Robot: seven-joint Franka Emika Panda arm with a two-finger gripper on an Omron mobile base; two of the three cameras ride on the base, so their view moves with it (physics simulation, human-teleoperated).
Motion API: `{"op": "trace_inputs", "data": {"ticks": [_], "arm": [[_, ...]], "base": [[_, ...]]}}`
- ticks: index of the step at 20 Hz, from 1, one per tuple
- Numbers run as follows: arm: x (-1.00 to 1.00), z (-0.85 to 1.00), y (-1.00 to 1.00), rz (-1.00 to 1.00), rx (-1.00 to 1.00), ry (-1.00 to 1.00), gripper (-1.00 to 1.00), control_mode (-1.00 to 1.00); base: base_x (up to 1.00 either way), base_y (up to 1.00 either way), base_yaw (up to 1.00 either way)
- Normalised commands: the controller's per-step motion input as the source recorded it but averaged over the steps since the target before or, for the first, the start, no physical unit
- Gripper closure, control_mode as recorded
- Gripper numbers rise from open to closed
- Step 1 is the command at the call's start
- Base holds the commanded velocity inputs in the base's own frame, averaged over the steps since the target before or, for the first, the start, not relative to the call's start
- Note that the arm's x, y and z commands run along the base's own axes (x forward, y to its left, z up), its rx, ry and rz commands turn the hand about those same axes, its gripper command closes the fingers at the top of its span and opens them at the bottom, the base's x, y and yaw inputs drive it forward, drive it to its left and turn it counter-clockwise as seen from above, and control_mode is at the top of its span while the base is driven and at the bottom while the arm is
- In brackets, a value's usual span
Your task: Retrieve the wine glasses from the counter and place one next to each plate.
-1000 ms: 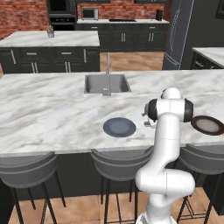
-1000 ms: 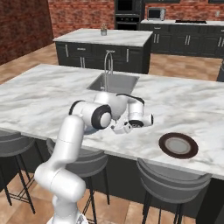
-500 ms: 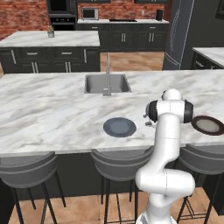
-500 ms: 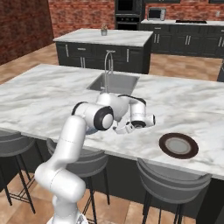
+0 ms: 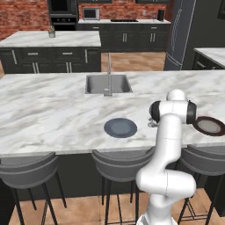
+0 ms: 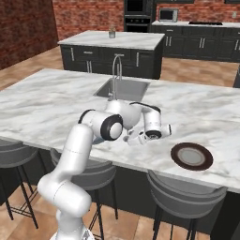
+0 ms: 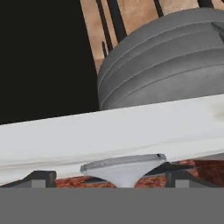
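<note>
One wine glass (image 7: 124, 168) shows in the hand view as a round grey foot and a stub of stem, standing between my fingertips (image 7: 41, 177) with a gap on each side. My gripper (image 6: 133, 139) is open, low over the marble top with the sink, between the two plates. The blue-grey plate (image 5: 120, 127) lies left of the arm. The brown-rimmed plate (image 5: 209, 126) lies to the right, near the front edge. The counter (image 5: 132, 21) with the cooktop runs along the far brick wall.
A sink (image 5: 108, 83) with a tall faucet (image 5: 108, 72) sits behind the plates. Grey bar stools (image 5: 118, 165) line the front edge below the top; one stool (image 7: 166, 74) shows in the hand view. An island (image 5: 52, 39) with a small plant stands farther back.
</note>
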Motion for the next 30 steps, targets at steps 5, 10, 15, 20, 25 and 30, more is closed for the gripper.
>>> {"op": "trace_inputs", "data": {"ticks": [5, 10, 15, 20, 25, 30], "arm": [[-0.62, -0.22, -0.26, 0.00, 0.00, -0.04, -1.00, -1.00], [-0.25, 0.00, -0.01, 0.00, 0.00, -0.15, -1.00, -1.00], [-0.26, 0.02, 0.02, -0.03, 0.04, -0.04, -1.00, -1.00], [-0.01, -0.20, 0.37, -0.03, 0.06, 0.01, -1.00, -1.00], [0.03, -0.28, 0.30, -0.04, 0.06, 0.07, -1.00, -1.00], [0.08, -0.15, 0.24, -0.01, 0.02, 0.02, -1.00, -1.00]], "base": [[0.00, 0.00, 0.00], [0.00, 0.00, 0.00], [0.00, 0.00, 0.00], [0.00, 0.00, 0.00], [0.00, 0.00, 0.00], [0.00, 0.00, 0.00]]}}
